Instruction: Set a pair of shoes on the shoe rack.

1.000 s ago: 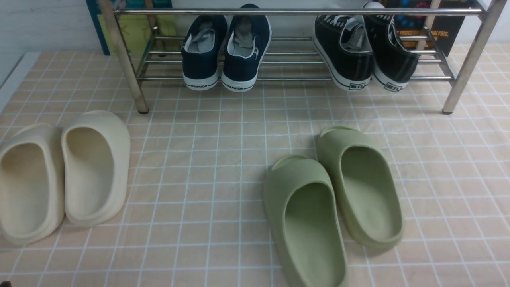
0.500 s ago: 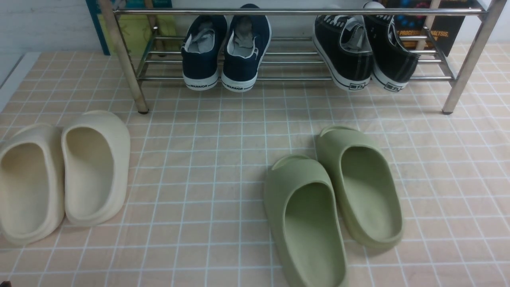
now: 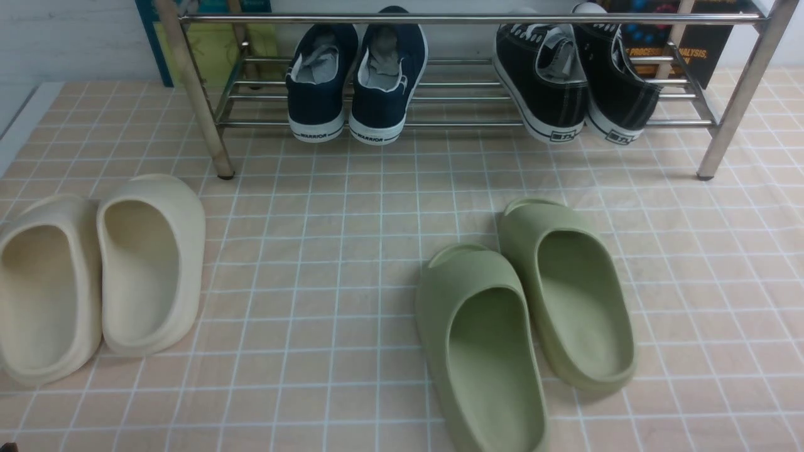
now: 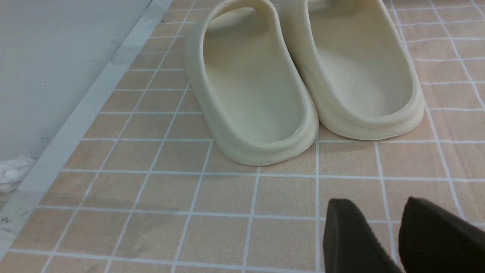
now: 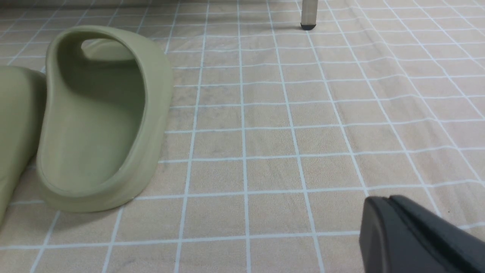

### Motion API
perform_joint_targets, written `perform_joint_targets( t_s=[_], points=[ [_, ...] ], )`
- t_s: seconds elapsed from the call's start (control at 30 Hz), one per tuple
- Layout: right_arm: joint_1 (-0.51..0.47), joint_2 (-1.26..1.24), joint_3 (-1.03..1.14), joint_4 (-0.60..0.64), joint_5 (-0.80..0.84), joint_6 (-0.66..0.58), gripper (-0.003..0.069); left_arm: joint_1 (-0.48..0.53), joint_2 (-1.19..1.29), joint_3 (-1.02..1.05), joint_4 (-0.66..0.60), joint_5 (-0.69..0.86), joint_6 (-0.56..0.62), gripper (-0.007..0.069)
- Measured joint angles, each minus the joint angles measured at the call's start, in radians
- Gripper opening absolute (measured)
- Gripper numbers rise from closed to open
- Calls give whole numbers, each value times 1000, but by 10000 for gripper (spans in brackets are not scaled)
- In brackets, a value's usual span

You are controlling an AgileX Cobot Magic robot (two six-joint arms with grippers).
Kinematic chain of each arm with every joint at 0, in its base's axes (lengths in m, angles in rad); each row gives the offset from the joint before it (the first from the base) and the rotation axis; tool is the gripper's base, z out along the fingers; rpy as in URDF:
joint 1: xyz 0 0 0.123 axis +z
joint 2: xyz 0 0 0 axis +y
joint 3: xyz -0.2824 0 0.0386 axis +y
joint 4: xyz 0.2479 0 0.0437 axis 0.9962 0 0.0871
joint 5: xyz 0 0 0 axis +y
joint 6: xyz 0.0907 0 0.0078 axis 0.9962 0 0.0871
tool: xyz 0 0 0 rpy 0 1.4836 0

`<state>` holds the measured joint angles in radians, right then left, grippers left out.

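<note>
Black sneakers [image 3: 575,78]: both already on the shoe rack [image 3: 465,19] lower shelf, heels toward the robot, toes pointing away under the top bar; leaning against each other, tilted.
Long axis: front to back across the rack bars, slightly skewed.
Right hand [image 5: 390,216]: closed, fingers pressed together, nothing between them — low over the tiled bench [image 5: 288,125].
Left hand [image 4: 401,227]: two dark fingers with a narrow gap showing between them, empty; whether fully open, cannot tell.
Direction from right hand: sneakers lie well ahead and beyond, past the olive slippers [image 3: 527,314]; only one rack leg [image 5: 308,15] visible far ahead in the right wrist view.
Direction from left hand: sneakers far off, ahead and across toward the right arm's side; cream slippers [image 4: 303,76] just ahead of this hand instead.
Nearer arm: the right, judging by the sneakers sitting at the right end of the rack.
Neighbours on rack: navy WARRIOR sneakers [image 3: 358,81] well apart from the black pair, toward the left arm's side.
Task state: appears complete — pair resting on the shelf, neither hand touching anything.
</note>
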<state>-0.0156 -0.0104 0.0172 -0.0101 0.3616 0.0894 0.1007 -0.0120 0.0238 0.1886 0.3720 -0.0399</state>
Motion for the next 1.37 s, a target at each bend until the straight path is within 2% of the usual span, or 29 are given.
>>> perform_joint_targets(
  t_s=[1.37],
  points=[
    [0, 0, 0, 0, 0, 1, 25, 0, 0, 0, 0, 0, 0, 237]
  ],
)
